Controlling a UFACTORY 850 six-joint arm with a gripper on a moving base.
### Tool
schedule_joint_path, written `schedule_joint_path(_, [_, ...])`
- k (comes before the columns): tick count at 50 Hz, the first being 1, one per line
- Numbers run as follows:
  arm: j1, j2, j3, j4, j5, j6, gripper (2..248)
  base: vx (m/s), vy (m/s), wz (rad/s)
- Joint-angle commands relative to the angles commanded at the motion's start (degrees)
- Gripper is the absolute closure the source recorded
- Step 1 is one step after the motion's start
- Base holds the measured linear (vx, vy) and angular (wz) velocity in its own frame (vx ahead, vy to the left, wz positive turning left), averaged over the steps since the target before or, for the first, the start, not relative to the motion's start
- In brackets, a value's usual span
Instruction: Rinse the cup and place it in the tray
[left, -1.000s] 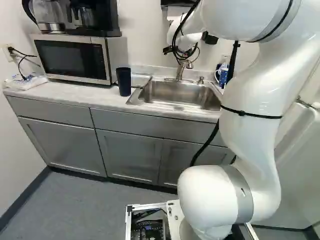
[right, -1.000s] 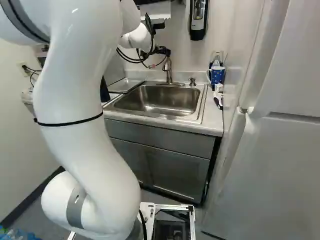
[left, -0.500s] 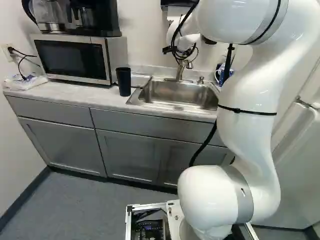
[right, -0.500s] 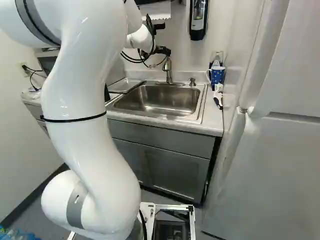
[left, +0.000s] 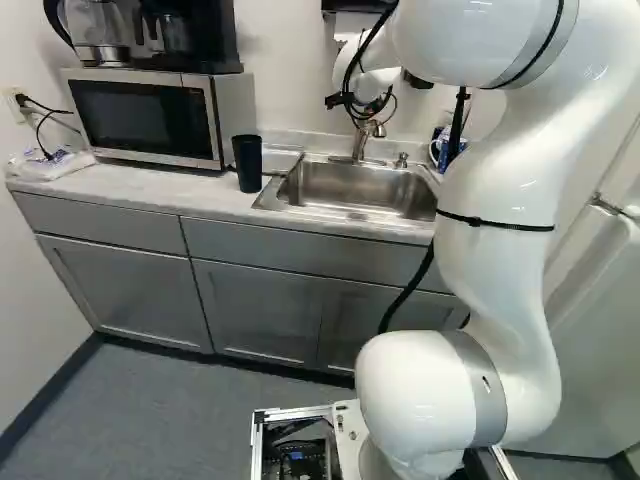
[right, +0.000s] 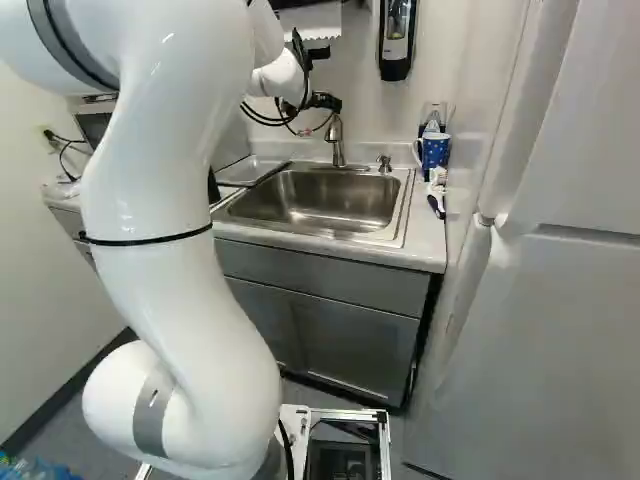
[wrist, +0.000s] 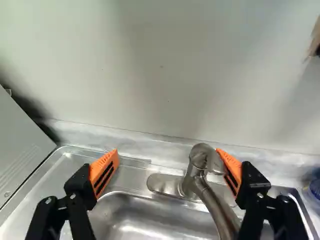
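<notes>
The gripper (right: 325, 101) is up at the faucet behind the sink (right: 310, 200). In the wrist view the gripper (wrist: 167, 159) stands wide open, with the faucet (wrist: 199, 167) between its fingers, nearer to one of them; I cannot tell whether they touch. A dark, tall cup (left: 247, 163) stands upright on the counter between microwave and sink, away from the gripper; in the right base view the arm hides most of it. A shallow metal tray surface (wrist: 65, 167) lies beside the basin, on the microwave's side.
The microwave (left: 150, 118) carries a coffee maker (left: 190, 35). Past the sink's other side stand a blue dotted mug (right: 434, 150) and a brush (right: 437, 192), near the white fridge (right: 540, 300). A soap dispenser (right: 397, 40) hangs on the wall.
The upper arm has swung slightly leftward in the left base view and rightward in the right base view. Its wrist end has hardly moved. The cup and the base have stayed where they were.
</notes>
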Motion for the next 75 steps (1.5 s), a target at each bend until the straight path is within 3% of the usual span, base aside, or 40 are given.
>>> schedule_joint_path(26, [1.02,0.53,0.61,0.0,-1.93,0.0,3,0.0,0.0,0.0])
schedule_joint_path(75, [1.02,0.53,0.61,0.0,7.01,0.0,3,0.0,0.0,0.0])
